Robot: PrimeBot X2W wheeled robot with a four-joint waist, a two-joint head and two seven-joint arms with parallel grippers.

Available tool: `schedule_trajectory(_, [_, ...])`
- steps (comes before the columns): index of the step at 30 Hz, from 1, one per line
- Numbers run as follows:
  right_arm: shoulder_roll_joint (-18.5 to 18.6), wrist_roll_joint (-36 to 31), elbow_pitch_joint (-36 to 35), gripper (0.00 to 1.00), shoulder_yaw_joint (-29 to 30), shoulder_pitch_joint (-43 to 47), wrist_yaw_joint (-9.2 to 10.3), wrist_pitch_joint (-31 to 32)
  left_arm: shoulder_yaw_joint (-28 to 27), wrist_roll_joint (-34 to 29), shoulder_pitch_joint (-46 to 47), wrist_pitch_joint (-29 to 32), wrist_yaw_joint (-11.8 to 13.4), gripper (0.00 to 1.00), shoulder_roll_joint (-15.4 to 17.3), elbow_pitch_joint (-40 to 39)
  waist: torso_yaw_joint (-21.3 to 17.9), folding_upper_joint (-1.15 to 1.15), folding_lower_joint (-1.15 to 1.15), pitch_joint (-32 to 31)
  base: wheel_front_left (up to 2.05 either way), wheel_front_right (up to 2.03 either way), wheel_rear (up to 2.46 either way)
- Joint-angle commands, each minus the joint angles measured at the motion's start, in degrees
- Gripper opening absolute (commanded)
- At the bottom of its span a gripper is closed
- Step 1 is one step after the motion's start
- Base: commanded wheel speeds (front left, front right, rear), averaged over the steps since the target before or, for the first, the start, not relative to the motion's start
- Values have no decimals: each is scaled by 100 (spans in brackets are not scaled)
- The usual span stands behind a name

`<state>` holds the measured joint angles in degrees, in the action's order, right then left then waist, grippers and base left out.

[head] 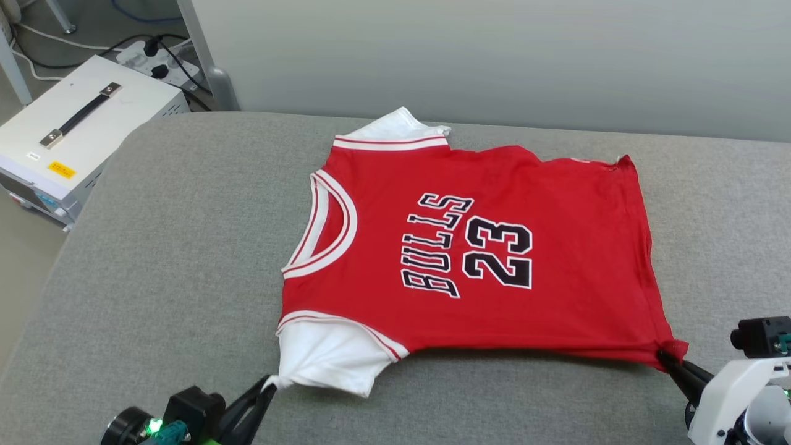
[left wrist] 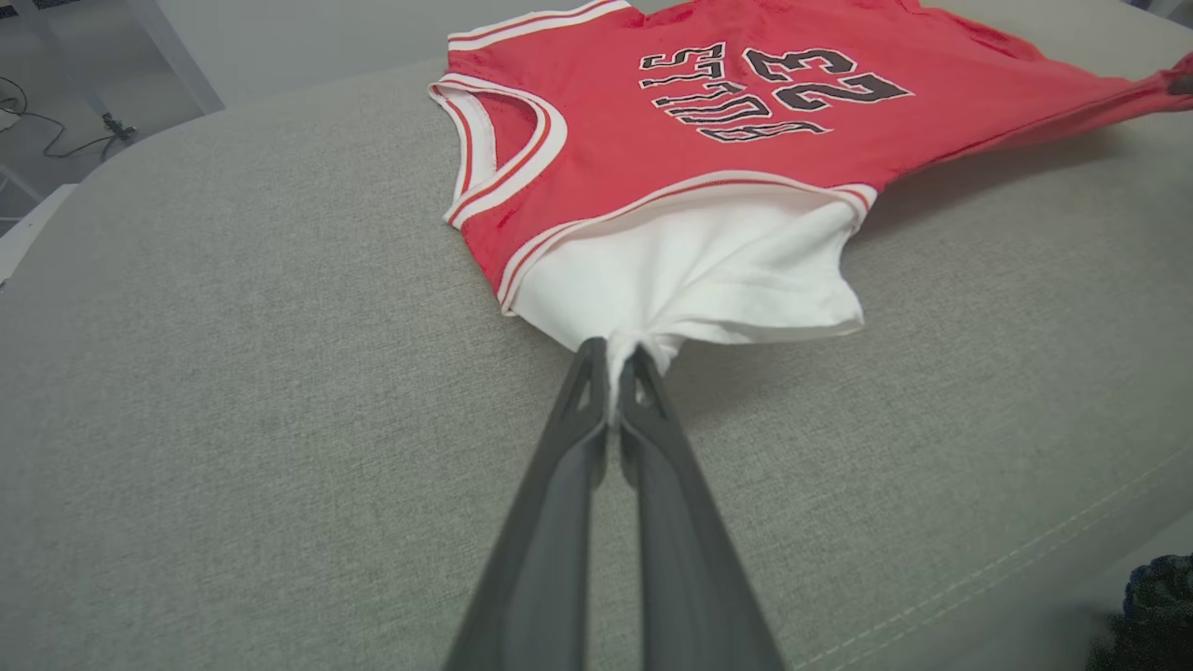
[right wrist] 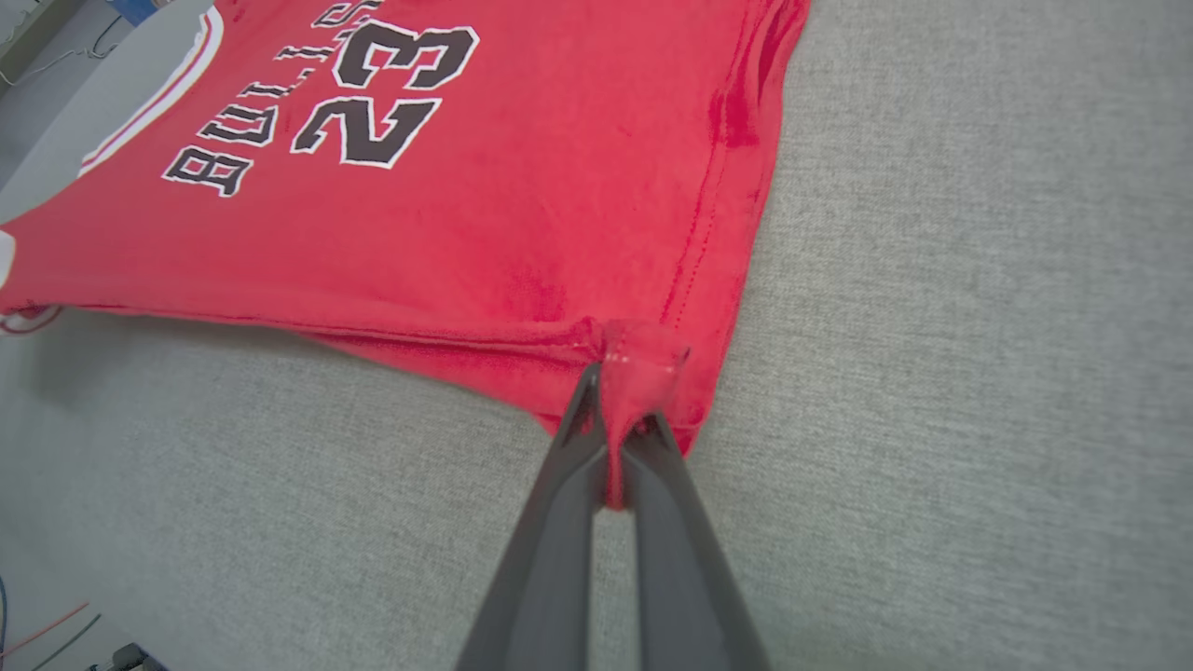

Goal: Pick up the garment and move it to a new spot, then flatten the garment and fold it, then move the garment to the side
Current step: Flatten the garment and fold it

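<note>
Flattening the red, white-sleeved jersey shirt (head: 494,216): left hand (head: 267,384) clamped on its sleeve (head: 327,358), right hand (head: 663,356) on its hem (head: 646,247); both should pull evenly, low.

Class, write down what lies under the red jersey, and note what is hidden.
The jersey lies on the grey fabric surface, seen all round it and shadowed beneath its raised near edge. Anything under its middle is covered.

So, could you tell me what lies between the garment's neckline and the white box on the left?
Bare grey cushion, seen in the head view: nothing rests between the garment and the cushion's edge, with the white box just beyond it.
</note>
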<state>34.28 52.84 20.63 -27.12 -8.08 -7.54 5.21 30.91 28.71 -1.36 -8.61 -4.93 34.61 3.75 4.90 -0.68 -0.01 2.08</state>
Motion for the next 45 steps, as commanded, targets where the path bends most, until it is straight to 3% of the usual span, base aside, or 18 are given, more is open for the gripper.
schedule_trajectory(1, [39, 102, -141, 0, 86, 205, 5, 61, 13, 135, -211, 65, 19, 0, 83, -104, 34, 68, 1, -124, 0, 0, 0])
schedule_trajectory(8, [267, 463, -955, 0, 491, 1127, 5, 497, 54, 490, -725, 348, -32, 0, 404, -600, 32, 68, 1, -139, 0, 0, 0])
schedule_trajectory(18, [148, 355, -1413, 0, 1333, 1755, 5, 1416, 20, 519, -696, 239, -18, 0, 429, -829, -4, 68, 1, -38, 0, 0, 0])
schedule_trajectory(25, [-74, -52, -1996, 0, 1910, 1567, 5, 1387, -157, 442, -251, 53, 37, 0, 355, -867, -31, 68, 1, 113, 0, 0, 0])
schedule_trajectory(30, [-231, -329, -2208, 0, 2120, 1246, 5, 1435, -201, 353, 421, 100, 63, 0, 128, -817, -60, 68, 1, 340, 0, 0, 0])
schedule_trajectory(45, [-701, -1420, -1754, 0, 2324, 84, 5, 2007, 41, 193, 2157, 229, -139, 0, -334, 480, -227, 68, 1, 1187, 0, 0, 0])
